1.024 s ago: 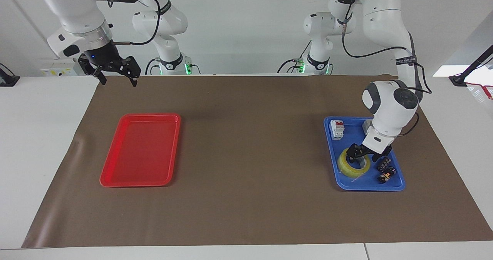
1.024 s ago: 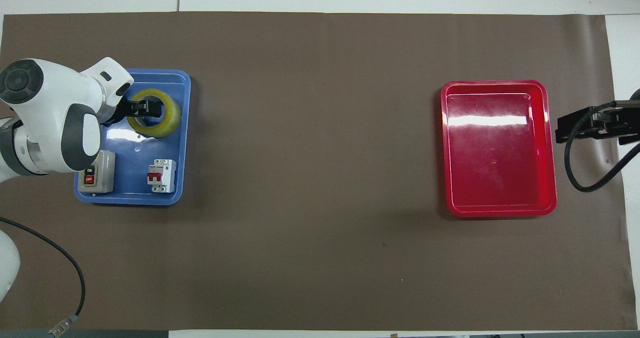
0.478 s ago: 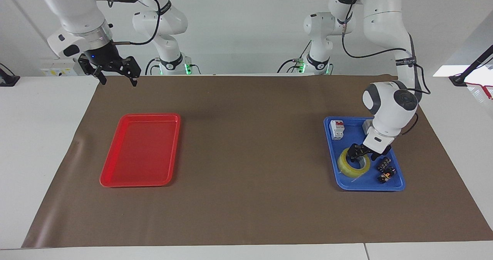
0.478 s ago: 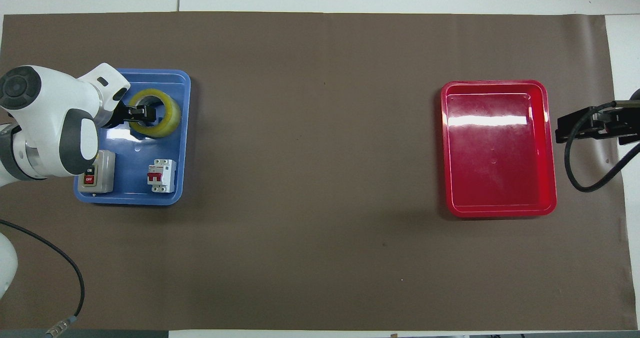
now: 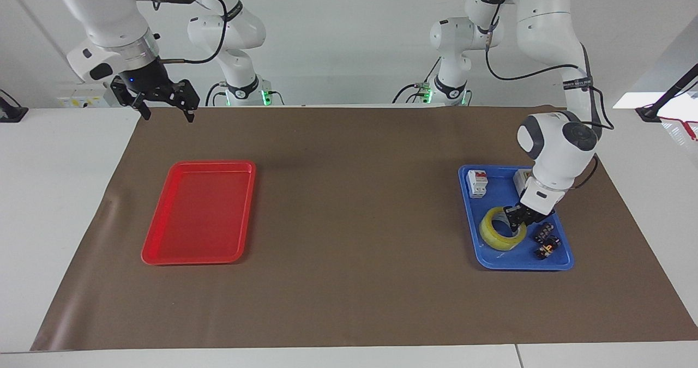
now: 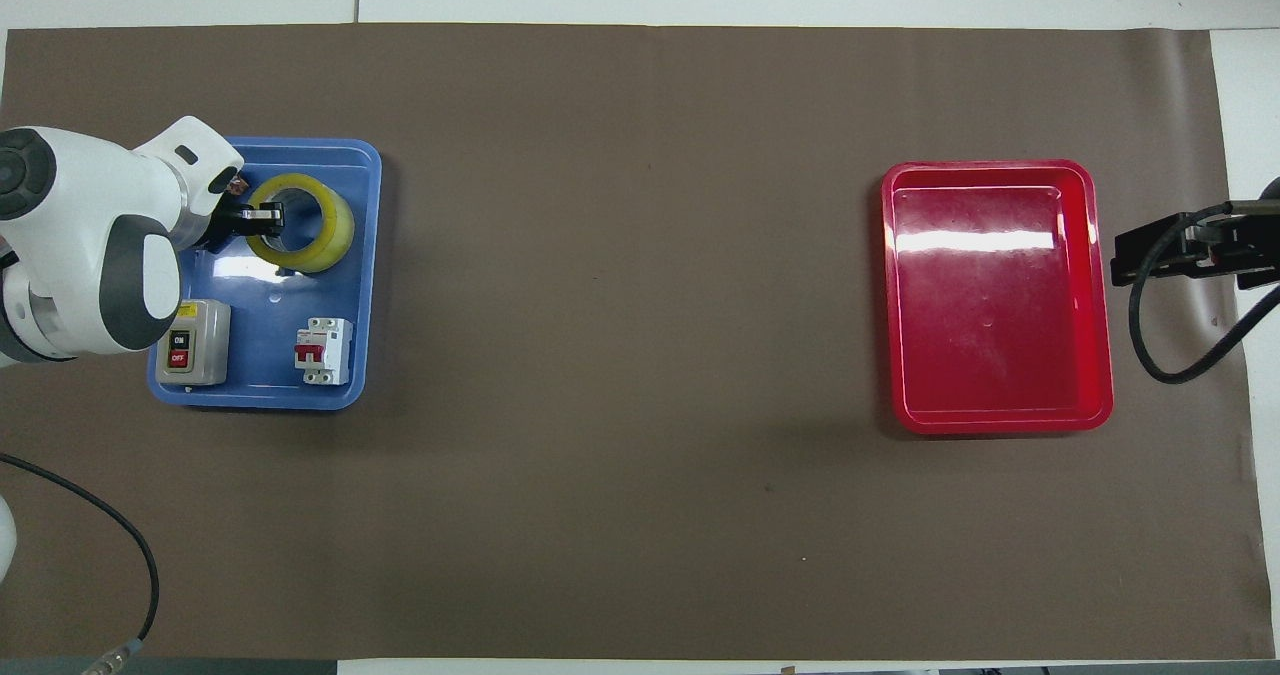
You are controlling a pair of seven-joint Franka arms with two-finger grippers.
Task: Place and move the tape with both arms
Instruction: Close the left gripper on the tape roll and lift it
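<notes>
Over the blue tray (image 5: pixel 515 261), the left tool (image 5: pixel 516 218) pinches only the tape (image 5: pixel 499 235) ring's wall, so lifting may tilt or drop it, while the right tool (image 5: pixel 164 108) waits open.

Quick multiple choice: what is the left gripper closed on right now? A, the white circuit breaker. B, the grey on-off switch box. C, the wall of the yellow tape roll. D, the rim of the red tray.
C: the left gripper is shut on the wall of the tape inside the blue tray, while the switch box and breaker lie untouched nearer the robots.
</notes>
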